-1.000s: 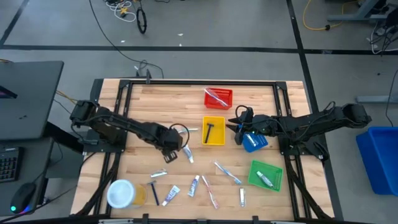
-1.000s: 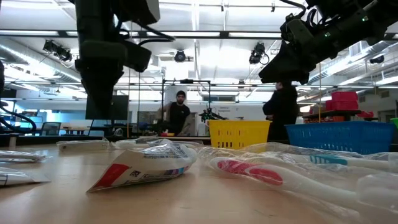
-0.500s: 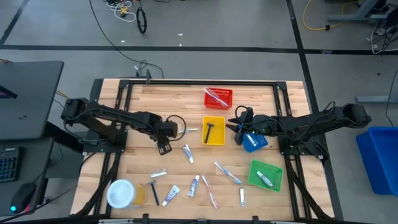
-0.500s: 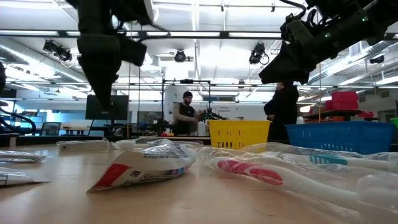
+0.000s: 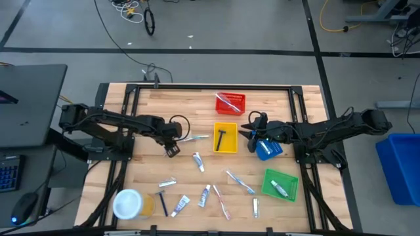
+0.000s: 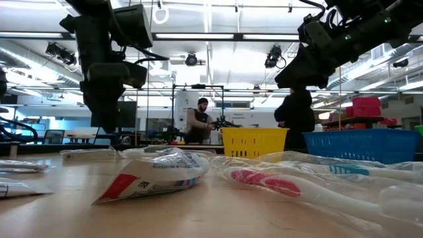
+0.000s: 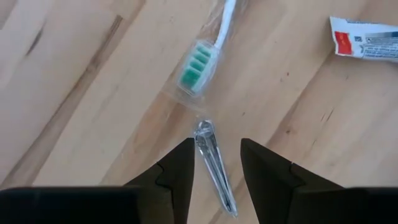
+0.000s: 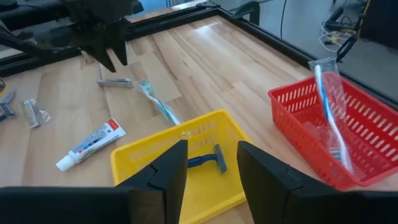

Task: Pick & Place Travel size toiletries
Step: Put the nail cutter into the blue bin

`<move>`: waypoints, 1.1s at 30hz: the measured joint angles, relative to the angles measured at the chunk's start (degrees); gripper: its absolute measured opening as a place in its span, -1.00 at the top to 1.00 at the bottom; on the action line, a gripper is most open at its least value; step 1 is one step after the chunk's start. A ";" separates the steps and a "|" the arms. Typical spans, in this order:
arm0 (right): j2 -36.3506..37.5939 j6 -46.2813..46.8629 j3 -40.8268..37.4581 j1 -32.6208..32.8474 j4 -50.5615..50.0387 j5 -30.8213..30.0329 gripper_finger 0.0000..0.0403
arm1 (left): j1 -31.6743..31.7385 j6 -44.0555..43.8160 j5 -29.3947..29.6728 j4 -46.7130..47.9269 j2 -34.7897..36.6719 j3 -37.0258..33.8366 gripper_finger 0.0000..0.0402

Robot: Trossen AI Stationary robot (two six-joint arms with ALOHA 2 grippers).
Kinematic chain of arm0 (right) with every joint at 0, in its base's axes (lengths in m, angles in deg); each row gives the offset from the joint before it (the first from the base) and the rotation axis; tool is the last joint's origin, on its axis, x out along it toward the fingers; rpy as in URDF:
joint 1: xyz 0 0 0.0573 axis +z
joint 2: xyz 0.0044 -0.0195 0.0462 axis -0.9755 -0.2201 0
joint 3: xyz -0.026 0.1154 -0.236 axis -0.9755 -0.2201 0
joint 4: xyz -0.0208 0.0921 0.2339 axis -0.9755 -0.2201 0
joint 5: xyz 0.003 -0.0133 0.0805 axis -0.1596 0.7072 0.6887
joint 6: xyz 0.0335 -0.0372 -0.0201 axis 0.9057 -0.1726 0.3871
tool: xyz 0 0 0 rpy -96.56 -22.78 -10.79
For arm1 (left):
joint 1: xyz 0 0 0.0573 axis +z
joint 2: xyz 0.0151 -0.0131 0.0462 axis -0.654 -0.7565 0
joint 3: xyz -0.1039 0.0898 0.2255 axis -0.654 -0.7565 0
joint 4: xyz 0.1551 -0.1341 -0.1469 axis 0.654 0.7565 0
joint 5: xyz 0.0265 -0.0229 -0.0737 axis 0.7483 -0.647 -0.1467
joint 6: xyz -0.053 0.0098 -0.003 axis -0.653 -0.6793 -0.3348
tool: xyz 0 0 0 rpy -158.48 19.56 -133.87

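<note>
My left gripper (image 5: 172, 149) hovers open over the table's left middle. In the left wrist view its fingers (image 7: 217, 146) stand on either side of a small silvery item (image 7: 211, 168) lying flat on the wood, without touching it. Just beyond lie a wrapped toothbrush with green bristles (image 7: 199, 65) and a white tube with a red mark (image 7: 367, 46). My right gripper (image 5: 251, 139) waits open between the yellow tray (image 5: 225, 137) and the blue tray (image 5: 268, 149). More tubes, toothbrushes and a razor (image 5: 162, 198) lie along the near edge.
The yellow tray (image 8: 134, 162) holds a black razor (image 8: 208, 160), the red tray (image 8: 367, 124) a wrapped toothbrush, and the green tray (image 5: 280, 184) a tube. A white-topped yellow tub (image 5: 129, 203) stands at the near left corner. Two people stand in the room beyond the table.
My left gripper has drawn back toward the table's left and far edges, away from the red-marked tube, and now hangs over the silvery item beside the green toothbrush. The right arm has kept still.
</note>
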 joint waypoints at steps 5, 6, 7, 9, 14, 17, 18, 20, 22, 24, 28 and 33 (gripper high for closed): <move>-0.02 -0.82 0.00 0.05 -0.02 -0.03 0.16 | -0.72 -4.13 0.13 0.23 0.00 -0.21 0.28; -0.04 -0.81 0.00 0.05 -0.02 -0.05 0.13 | -0.95 -4.56 0.22 0.09 0.00 -0.56 0.28; -0.04 -0.82 0.00 0.05 -0.02 -0.07 0.10 | -1.09 -5.11 0.14 0.01 0.00 -1.06 0.28; -0.26 -0.81 0.00 0.03 0.01 -0.12 0.03 | -1.29 -6.91 0.13 -0.06 -0.07 -1.85 0.28; -1.57 -0.82 0.00 0.03 -0.02 -0.24 -0.10 | -1.25 -9.03 -0.52 -3.45 -0.07 -4.77 0.28; -2.62 -0.82 0.00 0.03 0.03 -0.24 -0.15 | -1.50 -9.25 -2.04 -5.88 -0.07 -6.49 0.28; -2.90 -0.82 0.00 0.03 0.03 -0.24 -0.17 | -1.73 -9.27 -2.17 -6.21 -0.07 -6.70 0.28; -3.35 -0.82 0.00 0.03 0.03 -0.24 -0.18 | -2.43 -9.10 -1.48 -6.49 -0.07 -6.70 0.28; -3.58 -0.82 0.00 0.03 0.01 -0.24 -0.20 | -3.19 -8.80 -0.76 -6.44 -0.07 -6.69 0.28; -3.58 -0.82 0.00 0.03 0.05 -0.24 -0.21 | -3.83 -8.57 -0.63 -6.68 -0.78 -6.64 0.28; -3.58 -0.82 0.00 0.03 0.68 -0.23 -0.22 | -4.70 -8.61 -0.32 -6.79 -3.16 -6.61 0.28; -3.58 -0.82 0.00 0.03 1.92 -0.22 -0.19 | -5.05 -6.70 -0.04 -6.33 -6.23 -6.32 0.29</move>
